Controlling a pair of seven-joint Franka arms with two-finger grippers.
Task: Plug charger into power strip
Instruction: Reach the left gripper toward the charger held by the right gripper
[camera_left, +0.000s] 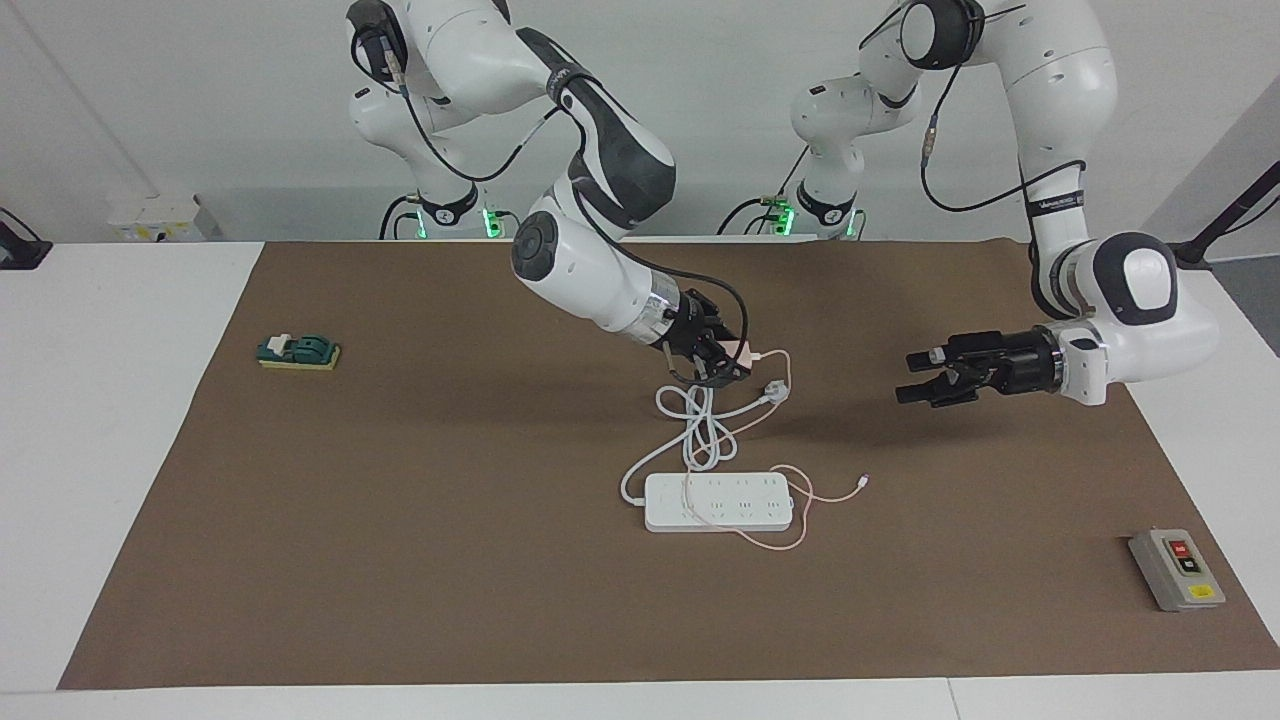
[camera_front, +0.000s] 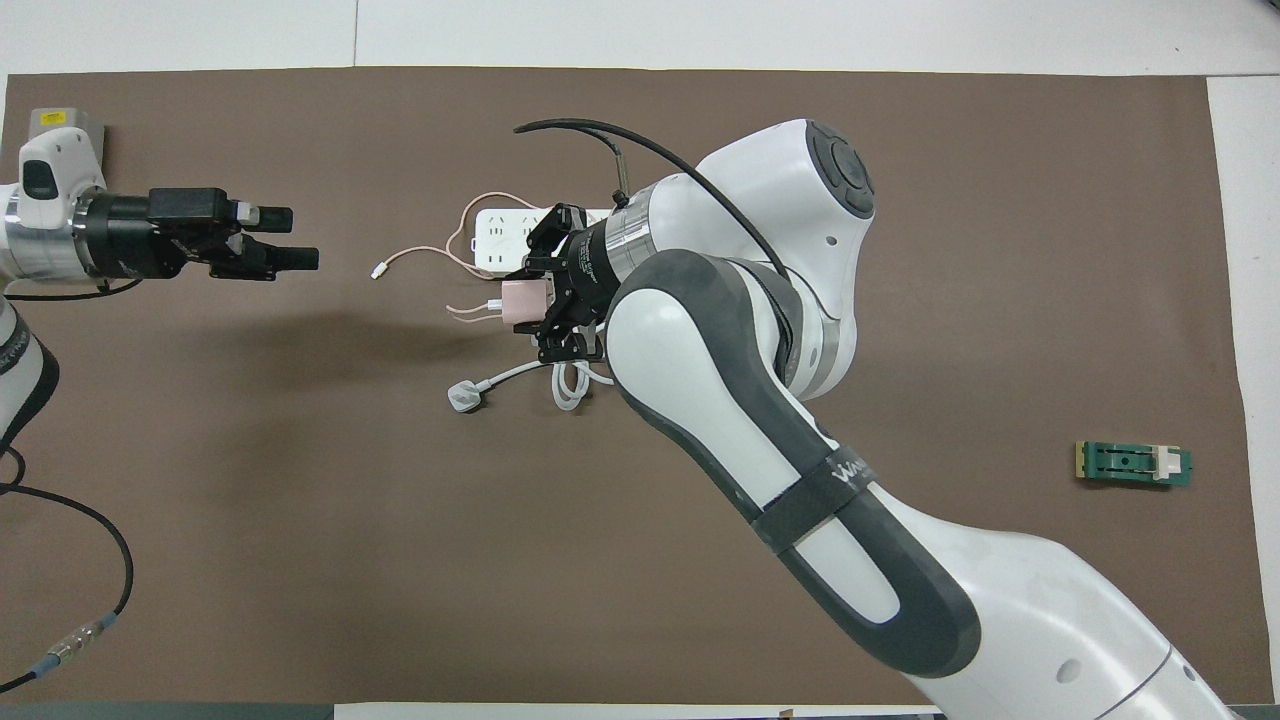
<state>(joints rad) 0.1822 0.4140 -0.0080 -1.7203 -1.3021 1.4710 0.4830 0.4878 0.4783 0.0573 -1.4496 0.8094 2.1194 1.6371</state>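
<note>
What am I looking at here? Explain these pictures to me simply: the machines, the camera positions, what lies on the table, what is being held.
These are two robot arms at a table covered by a brown mat. One picture looks across the table at the robots; the other looks down from above their end.

The right gripper is shut on the charger, a small pink cube, lifted above the coiled white cord. Its thin pink cable trails down across the power strip, which lies flat on the mat.

The left gripper hovers in the air, open, holding nothing.

Also on the mat: a grey button box at the left arm's end and a small green part at the right arm's end.
</note>
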